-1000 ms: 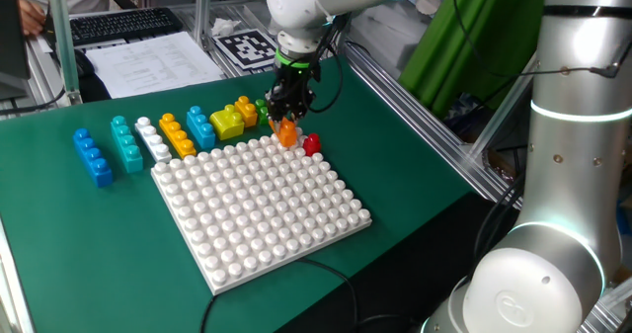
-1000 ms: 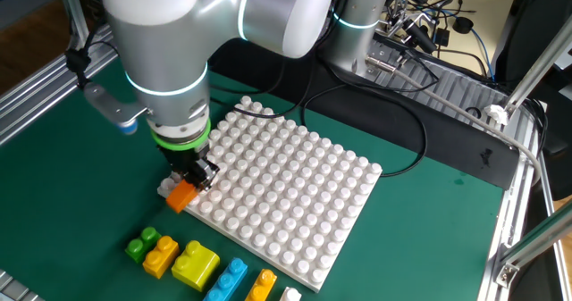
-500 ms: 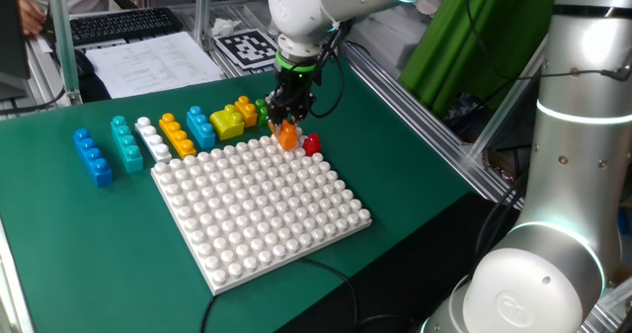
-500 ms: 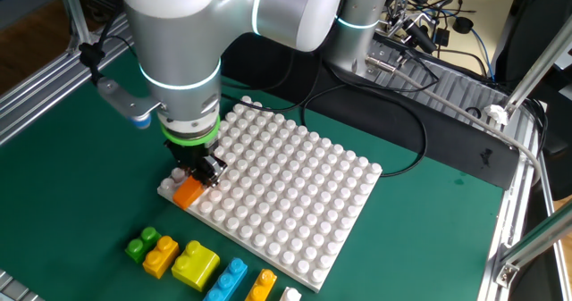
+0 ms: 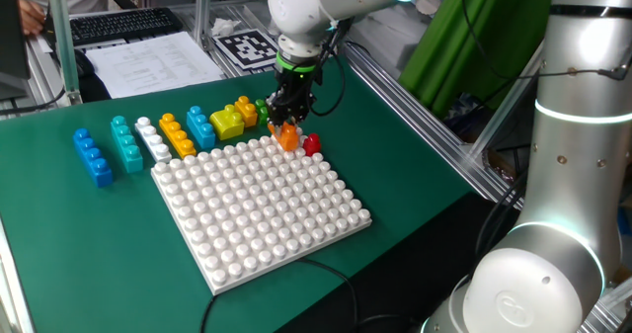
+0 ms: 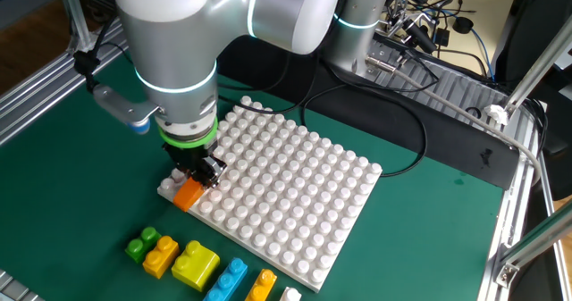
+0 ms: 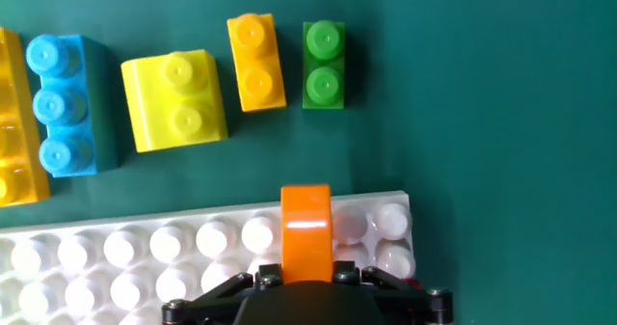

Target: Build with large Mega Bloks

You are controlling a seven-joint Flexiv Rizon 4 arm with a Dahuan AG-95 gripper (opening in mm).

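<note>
Hand view, read left to right: a yellow-orange edge at the far left, then the blue brick (image 7: 60, 103), the big yellow block (image 7: 175, 100), the small orange-yellow two-stud brick (image 7: 254, 62) and the green two-stud brick (image 7: 323, 64), all lying loose on the green mat (image 7: 501, 122), well apart from the held piece. Below them, the white baseplate (image 7: 116, 267), with the orange brick (image 7: 307, 230) clamped in the gripper (image 7: 307, 288) right at the plate's corner rows, poking a little past the edge. Jaws closed on that brick, pointing straight down.

From one fixed view, left to right again: blue, teal, white and orange bricks in a row off the plate, then the gripper (image 5: 286, 116) over the orange brick (image 5: 287, 133), then a small red brick (image 5: 312, 143) on the plate near its corner.

Risks, judged from this:
- Misaligned with the studs: pressing down off-grid likely to jam the brick crooked or skid it off the edge, since only the two outermost rows lie under it.
- Overhang past the rim: only partly seated, so prone to popping loose on release.
- Push near a corner: possible tipping or sliding of the unfixed baseplate across the mat.
- Red brick close by: could be nudged by the fingers on opening.
- Whether the brick is already seated: cannot tell.
</note>
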